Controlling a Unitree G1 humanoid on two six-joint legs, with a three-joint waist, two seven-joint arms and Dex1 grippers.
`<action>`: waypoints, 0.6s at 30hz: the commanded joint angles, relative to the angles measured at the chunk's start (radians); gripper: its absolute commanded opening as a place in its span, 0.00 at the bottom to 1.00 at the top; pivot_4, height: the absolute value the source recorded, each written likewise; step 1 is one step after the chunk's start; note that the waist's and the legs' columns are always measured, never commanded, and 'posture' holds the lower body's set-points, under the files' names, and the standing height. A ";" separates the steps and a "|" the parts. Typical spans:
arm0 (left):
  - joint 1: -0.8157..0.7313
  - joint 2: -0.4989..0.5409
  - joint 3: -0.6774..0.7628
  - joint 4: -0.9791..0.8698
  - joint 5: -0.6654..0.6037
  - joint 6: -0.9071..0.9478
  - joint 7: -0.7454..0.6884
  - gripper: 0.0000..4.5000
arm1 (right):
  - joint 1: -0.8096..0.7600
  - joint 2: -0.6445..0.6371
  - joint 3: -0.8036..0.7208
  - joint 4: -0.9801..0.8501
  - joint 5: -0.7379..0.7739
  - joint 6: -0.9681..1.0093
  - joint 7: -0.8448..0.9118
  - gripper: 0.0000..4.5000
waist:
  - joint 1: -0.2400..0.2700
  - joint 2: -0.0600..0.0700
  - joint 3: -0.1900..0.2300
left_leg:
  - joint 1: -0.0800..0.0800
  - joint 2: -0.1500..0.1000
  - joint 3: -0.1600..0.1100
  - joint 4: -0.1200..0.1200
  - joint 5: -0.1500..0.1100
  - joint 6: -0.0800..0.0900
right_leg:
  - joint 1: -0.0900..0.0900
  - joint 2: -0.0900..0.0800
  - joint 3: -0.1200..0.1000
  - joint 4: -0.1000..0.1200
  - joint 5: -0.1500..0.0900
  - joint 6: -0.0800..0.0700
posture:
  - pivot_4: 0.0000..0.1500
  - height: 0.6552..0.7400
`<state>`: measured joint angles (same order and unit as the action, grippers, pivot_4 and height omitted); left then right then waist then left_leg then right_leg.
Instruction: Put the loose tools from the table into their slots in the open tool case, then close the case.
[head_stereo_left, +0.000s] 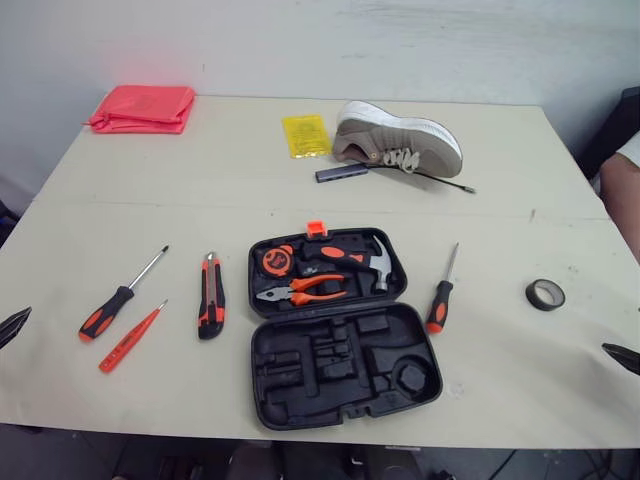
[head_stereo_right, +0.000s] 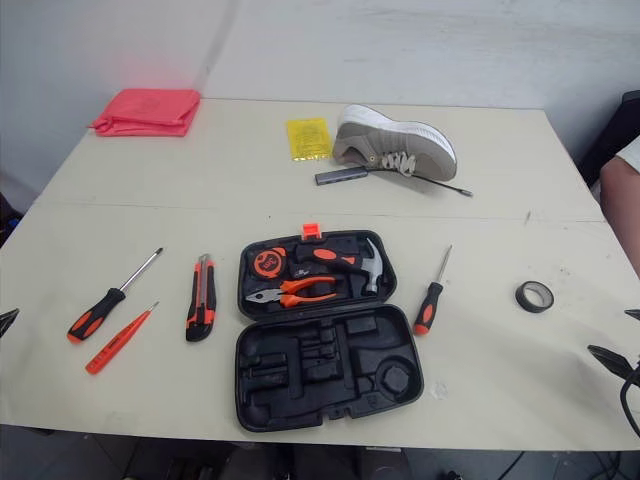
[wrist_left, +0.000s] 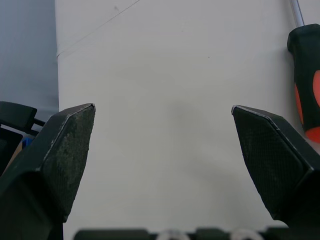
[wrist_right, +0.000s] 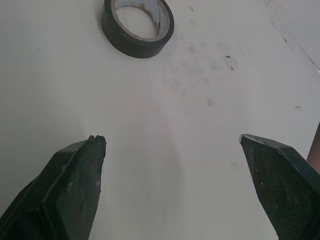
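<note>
While the moulded black plastic case (head_stereo_left: 268, 390) lies open on the counter (head_stereo_left: 150, 200), a long screwdriver (head_stereo_left: 122, 295), slim orange tester (head_stereo_left: 130, 337) and chunky knife (head_stereo_left: 210, 297) lie at its nine o'clock, a short screwdriver (head_stereo_left: 441, 295) at three. Left gripper (wrist_left: 162, 112) and right gripper (wrist_right: 172, 140), pads cross-hatched, both gape apart, empty.

A wide, pale cream table (head_stereo_left: 180, 160) is filling most of the frame, with a thin seam (head_stereo_left: 150, 204) crossing its top from left to right just above the middle. A plain grey-white wall (head_stereo_left: 450, 40) is rising along the top of the frame. Soft, even light is falling on the surface, casting only faint shadows. A dark strip of floor (head_stereo_left: 150, 458) is showing along the bottom edge.
</note>
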<state>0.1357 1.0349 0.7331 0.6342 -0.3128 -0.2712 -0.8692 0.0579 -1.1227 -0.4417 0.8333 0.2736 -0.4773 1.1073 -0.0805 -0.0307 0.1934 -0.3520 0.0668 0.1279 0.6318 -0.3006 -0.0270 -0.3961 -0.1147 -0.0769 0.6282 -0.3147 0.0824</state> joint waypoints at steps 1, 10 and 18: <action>-0.013 -0.001 0.013 -0.049 -0.029 0.000 -0.007 0.99 | -0.006 0.015 -0.053 -0.052 0.047 0.037 -0.022 1.00 | 0.000 0.000 0.000 | 0.000 0.000 0.000 0.000 0.000 0.000 | 0.000 0.000 0.000 0.000 0.000 0.000 | 1.00 1.00; 0.062 -0.100 -0.058 -0.552 -0.174 0.270 -0.086 0.99 | -0.077 0.066 0.033 -0.604 0.223 0.424 0.058 1.00 | 0.000 0.001 0.000 | -0.001 0.001 -0.001 0.000 0.001 0.002 | 0.000 0.000 0.000 0.000 0.001 0.000 | 1.00 1.00; 0.145 -0.132 -0.268 -0.991 -0.128 0.423 -0.073 0.94 | -0.196 0.075 0.223 -0.881 0.256 0.583 0.173 0.81 | 0.029 0.001 0.000 | -0.003 0.001 -0.002 0.001 0.003 0.004 | -0.001 0.001 0.000 -0.001 0.001 0.000 | 1.00 1.00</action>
<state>0.2758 0.9058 0.4745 -0.3075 -0.4594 0.1431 -0.9564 -0.1277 -1.0482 -0.2213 -0.0103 0.5064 0.0810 1.2597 -0.0518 -0.0297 0.1934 -0.3552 0.0673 0.1261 0.6333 -0.2979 -0.0228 -0.3972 -0.1134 -0.0767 0.6267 -0.3132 0.0828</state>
